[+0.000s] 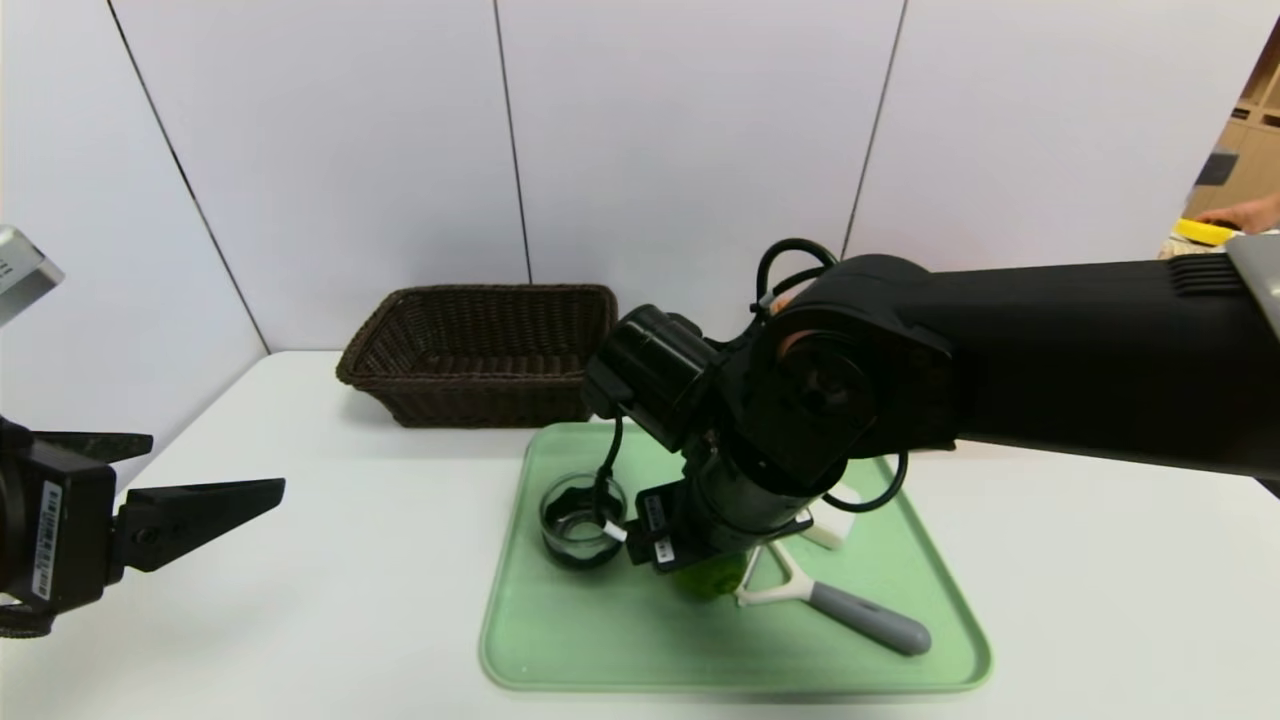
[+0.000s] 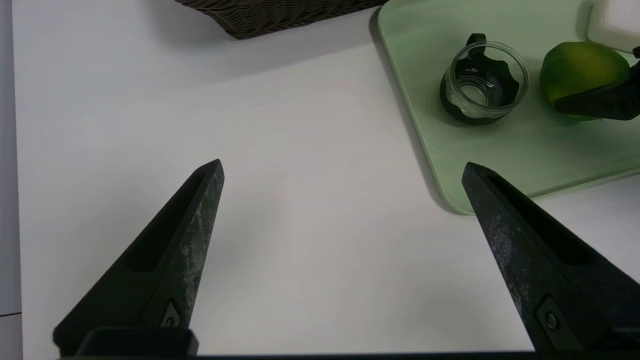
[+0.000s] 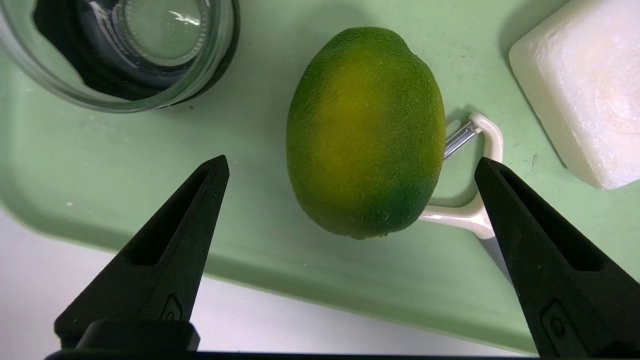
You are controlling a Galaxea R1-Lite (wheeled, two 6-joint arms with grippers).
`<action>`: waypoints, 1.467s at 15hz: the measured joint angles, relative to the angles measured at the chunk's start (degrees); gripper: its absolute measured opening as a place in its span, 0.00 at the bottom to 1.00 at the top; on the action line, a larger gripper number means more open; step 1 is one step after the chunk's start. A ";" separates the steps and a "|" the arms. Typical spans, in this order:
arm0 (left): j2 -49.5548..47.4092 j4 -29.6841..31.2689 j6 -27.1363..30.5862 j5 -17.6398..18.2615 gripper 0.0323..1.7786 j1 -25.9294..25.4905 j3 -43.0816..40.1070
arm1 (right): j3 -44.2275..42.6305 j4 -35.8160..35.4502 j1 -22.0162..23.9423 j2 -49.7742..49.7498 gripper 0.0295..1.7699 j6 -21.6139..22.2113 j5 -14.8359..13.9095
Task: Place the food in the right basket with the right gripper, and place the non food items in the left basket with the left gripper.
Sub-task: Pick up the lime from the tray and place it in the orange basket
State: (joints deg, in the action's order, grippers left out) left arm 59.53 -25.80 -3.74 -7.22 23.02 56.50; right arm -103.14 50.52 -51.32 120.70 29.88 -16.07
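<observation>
In the head view the right gripper (image 1: 690, 560) reaches in over the green tray (image 1: 735, 682), right above the green fruit (image 1: 712, 577), which sits between the glass cup (image 1: 583, 520) and the white-and-grey peeler (image 1: 868, 618); the right arm is plainly the nearer one, while the left gripper (image 1: 215, 470) waits over the bare table, off to the left of the tray, jaws wide. Both grippers carry small white stickers with barcodes (the print beside the bars is too small to read), and I can make out no brand. The left wrist view shows the fruit on the tray, just beside the cup, with one dark finger of the right gripper in front of its skin; whether it touches I cannot tell. In the right wrist view the right gripper's jaws stand wide with nothing held, and the fruit lies ahead of the gap between them, its long axis running roughly across the line from one fingertip to the other, so closing should pinch its narrower girth. The peeler's head lies right against or under the fruit's flank, and one finger could catch it on closing.
</observation>
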 joint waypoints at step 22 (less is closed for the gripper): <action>1.11 0.20 -0.02 0.06 0.95 0.10 0.00 | -0.18 -3.17 2.90 4.90 0.59 -0.15 0.37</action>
State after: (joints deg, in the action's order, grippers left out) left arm 60.64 -25.60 -3.77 -7.16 23.11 56.50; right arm -103.33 47.35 -48.42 125.60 29.73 -15.70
